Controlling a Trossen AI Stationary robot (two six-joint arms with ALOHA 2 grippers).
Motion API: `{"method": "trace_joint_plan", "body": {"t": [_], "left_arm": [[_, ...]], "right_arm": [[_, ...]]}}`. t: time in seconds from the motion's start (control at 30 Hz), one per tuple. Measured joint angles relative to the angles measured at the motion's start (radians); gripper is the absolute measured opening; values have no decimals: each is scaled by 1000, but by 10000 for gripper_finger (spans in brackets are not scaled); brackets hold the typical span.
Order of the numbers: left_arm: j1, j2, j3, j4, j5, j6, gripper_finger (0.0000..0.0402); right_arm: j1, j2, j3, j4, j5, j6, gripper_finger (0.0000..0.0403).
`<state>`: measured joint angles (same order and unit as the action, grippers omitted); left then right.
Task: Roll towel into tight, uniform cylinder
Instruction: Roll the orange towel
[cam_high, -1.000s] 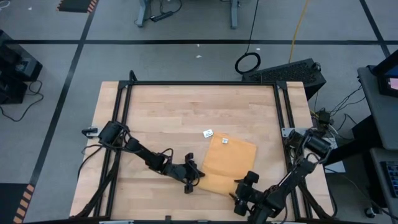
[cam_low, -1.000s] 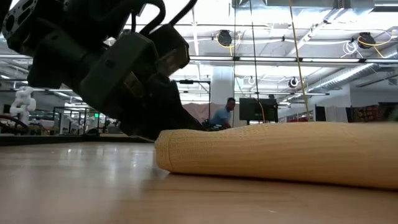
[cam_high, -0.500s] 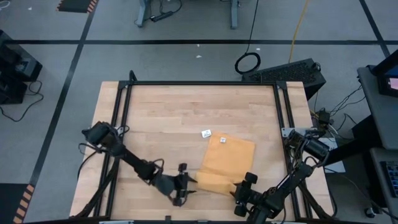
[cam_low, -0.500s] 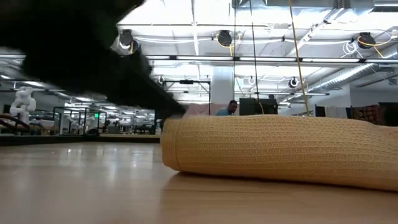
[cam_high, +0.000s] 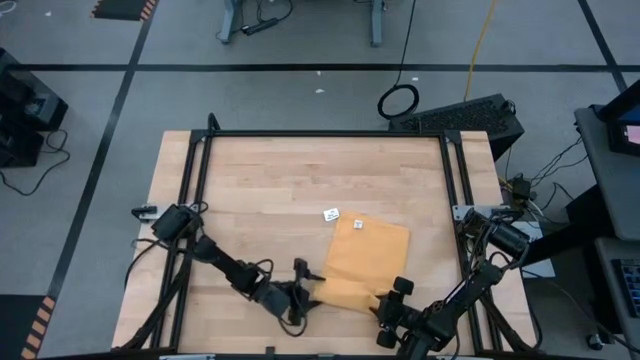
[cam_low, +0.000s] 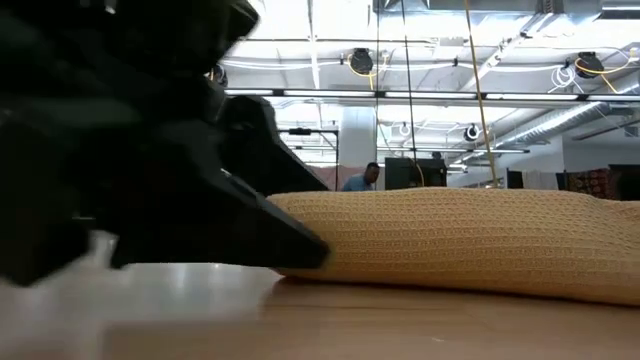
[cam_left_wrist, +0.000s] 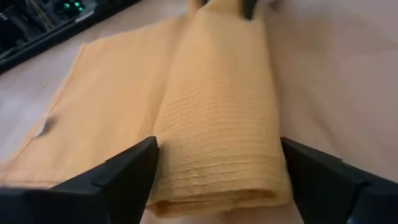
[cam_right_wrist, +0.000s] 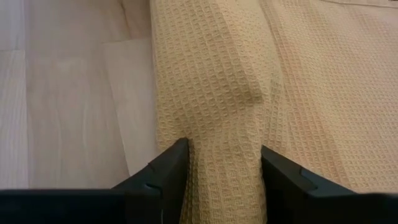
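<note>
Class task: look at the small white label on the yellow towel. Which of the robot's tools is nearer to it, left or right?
Left. The left tool sits at the rolled end of the towel, diagonally below the label. The right tool grips the roll's other end, slightly farther away.

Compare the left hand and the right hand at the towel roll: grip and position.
The left hand stands open, its fingers astride one end of the towel roll without pinching; the right hand is shut on the towel at the other end, its fingers pressing the cloth. In the high view the left hand is at the roll's left end, the right hand at its right. Both are low at the rolled edge.
</note>
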<state>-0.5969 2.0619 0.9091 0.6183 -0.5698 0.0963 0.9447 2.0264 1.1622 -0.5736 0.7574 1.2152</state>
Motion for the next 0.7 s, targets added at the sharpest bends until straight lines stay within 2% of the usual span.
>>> {"method": "trace_joint_plan", "body": {"t": [0.13,0.27,0.37,0.5,0.6,0.7], "left_arm": [[50,0,2,-10,59,-5,316],[118,0,2,-27,259,-86,288],[153,-1,2,-26,344,-140,235],[177,-3,4,-26,404,-180,124],[175,-19,5,-54,430,-277,44],[147,-52,5,-132,432,-449,40]], "right_arm": [[0,0,0,4,1,-4,157],[0,1,-1,21,2,-38,157],[0,1,-1,27,2,-69,157],[0,-6,-1,26,0,-122,157],[-2,-38,10,-32,-26,-159,157],[1,-96,35,-118,-60,-168,157]]}}
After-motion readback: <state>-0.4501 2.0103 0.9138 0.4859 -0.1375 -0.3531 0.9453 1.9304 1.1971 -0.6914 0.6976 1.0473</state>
